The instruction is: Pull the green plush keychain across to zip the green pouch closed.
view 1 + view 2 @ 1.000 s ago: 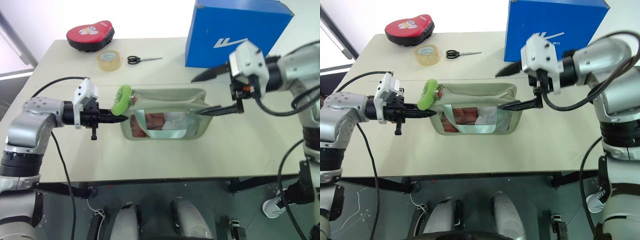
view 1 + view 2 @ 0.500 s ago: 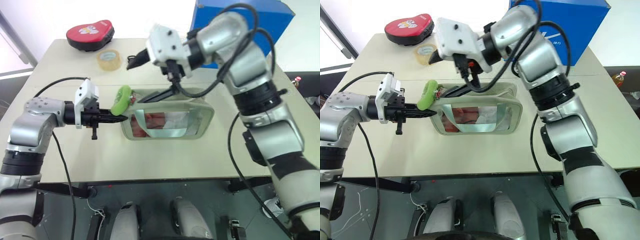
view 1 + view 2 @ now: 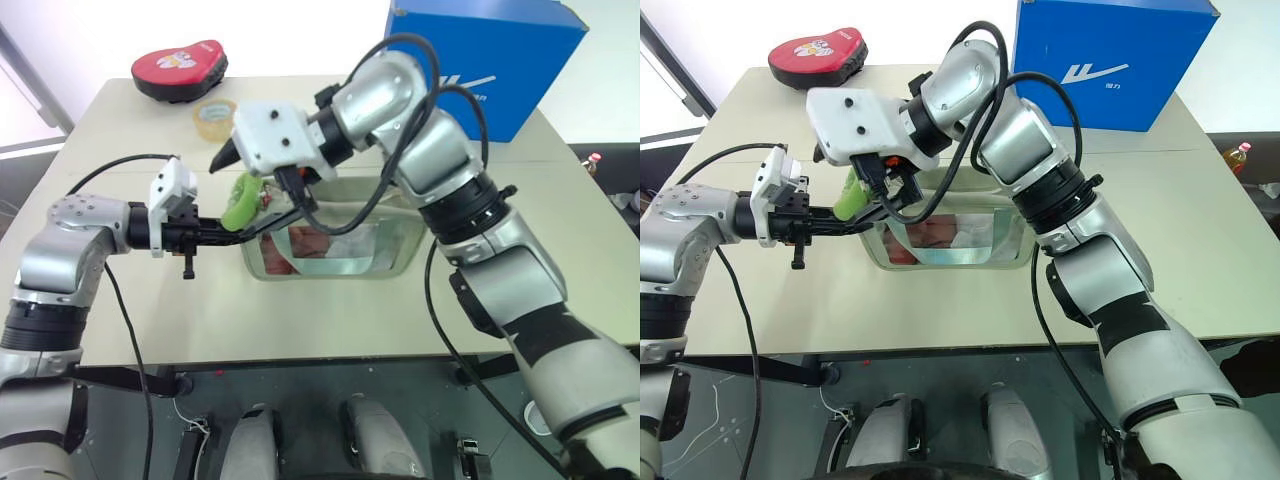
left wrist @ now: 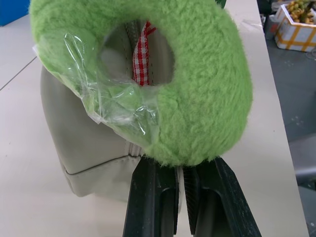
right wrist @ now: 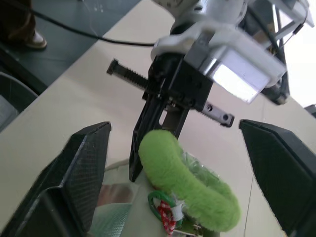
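The green pouch [image 3: 345,245] lies in the middle of the table, with reddish contents behind its clear window. The green plush keychain [image 3: 241,201], a fuzzy lime ring, stands at the pouch's left end. My left gripper [image 3: 228,236] reaches in from the left, shut on that end of the pouch just below the ring [image 4: 202,94]. My right arm crosses over the pouch from the right. My right gripper [image 5: 175,128] is open. Its two fingers [image 5: 74,173] stand on either side of the keychain [image 5: 185,185] without touching it.
A blue box [image 3: 480,65] stands at the back right of the table. At the back left lie a tan tape roll [image 3: 217,118] and a red and black case [image 3: 180,68]. Bare tabletop [image 3: 330,320] runs in front of the pouch to the near edge.
My right arm has swung left from the pouch's right end, over the pouch, to the keychain at its left end. The left arm and the pouch have stayed put.
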